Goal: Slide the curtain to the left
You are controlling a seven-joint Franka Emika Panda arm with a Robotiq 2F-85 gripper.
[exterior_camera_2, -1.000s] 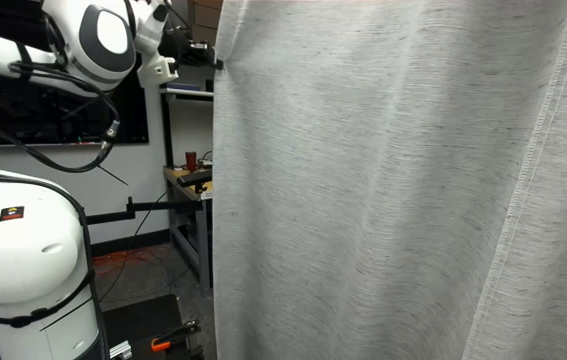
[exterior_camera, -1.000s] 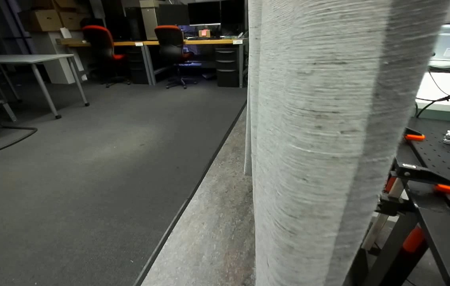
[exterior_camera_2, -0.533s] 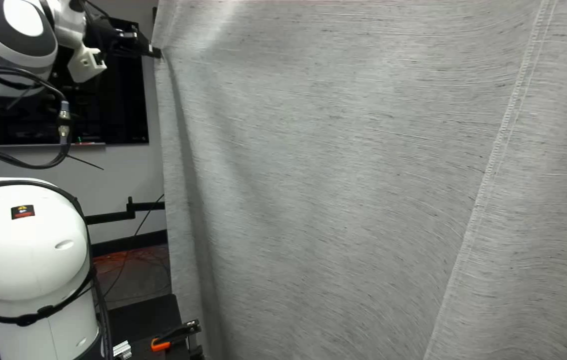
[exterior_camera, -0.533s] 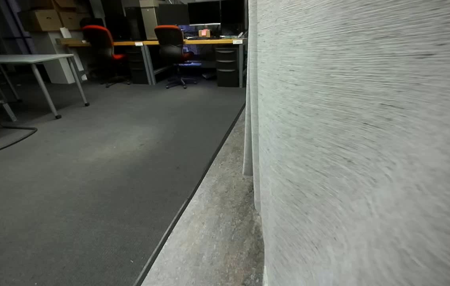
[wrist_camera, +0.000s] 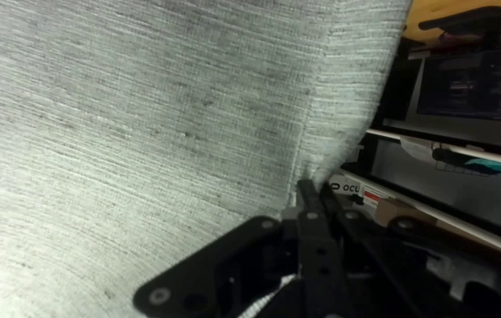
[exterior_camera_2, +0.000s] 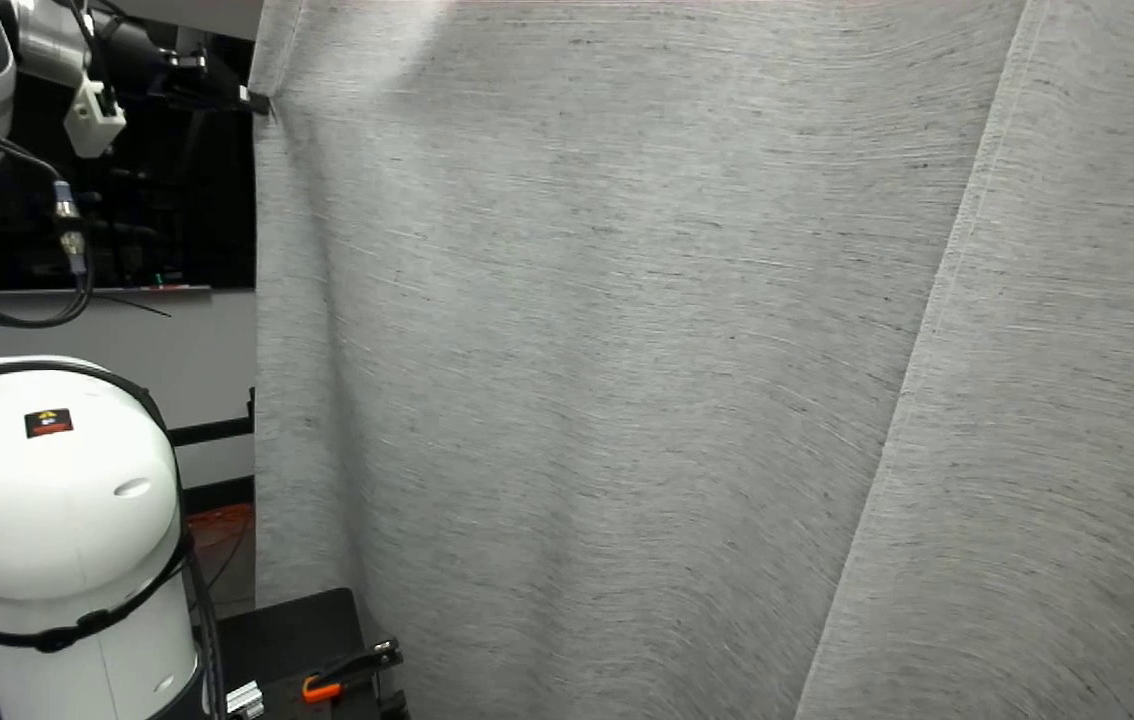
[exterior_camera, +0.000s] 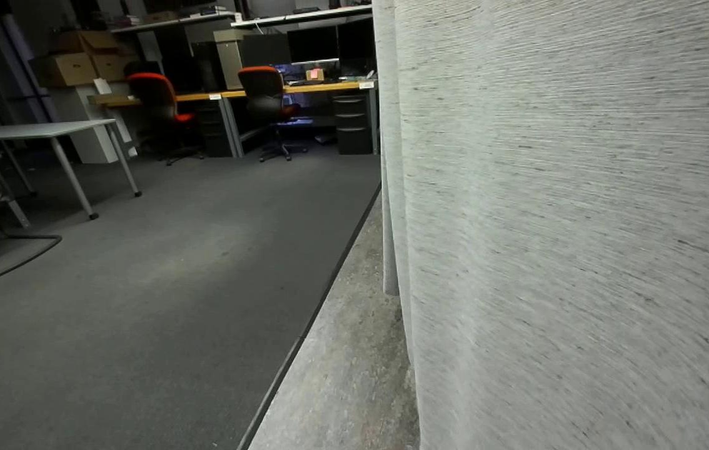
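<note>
Hanging in tall folds, the pale grey curtain [exterior_camera_2: 627, 350] takes up most of an exterior view, its free side edge running upright near the left and a long stitched seam slanting down farther right. Broad dark carpet [exterior_camera: 160, 300] spreads alongside the cloth in an exterior view, the roomiest stretch for moving. Between carpet and curtain lies a mottled strip [exterior_camera: 342, 362] of hard floor; whether the lowest hem touches it, I cannot tell. The white arm [exterior_camera_2: 57, 490] stands past the free edge, with a narrow upright gap showing between its base and the cloth. Above, a black screen [exterior_camera_2: 177, 230] shows behind the arm, one side cut off by the curtain. A dark counter [exterior_camera_2: 287, 625] hides the bottom of the free edge, with an orange-handled clamp [exterior_camera_2: 352, 668] at its rim. High on that edge sits the claw [wrist_camera: 316, 187], its fingers [wrist_camera: 310, 198] drawn together with hardly any space, pinching the curtain's border. In the wrist view the cloth narrows to a fold between the fingertips.
</note>
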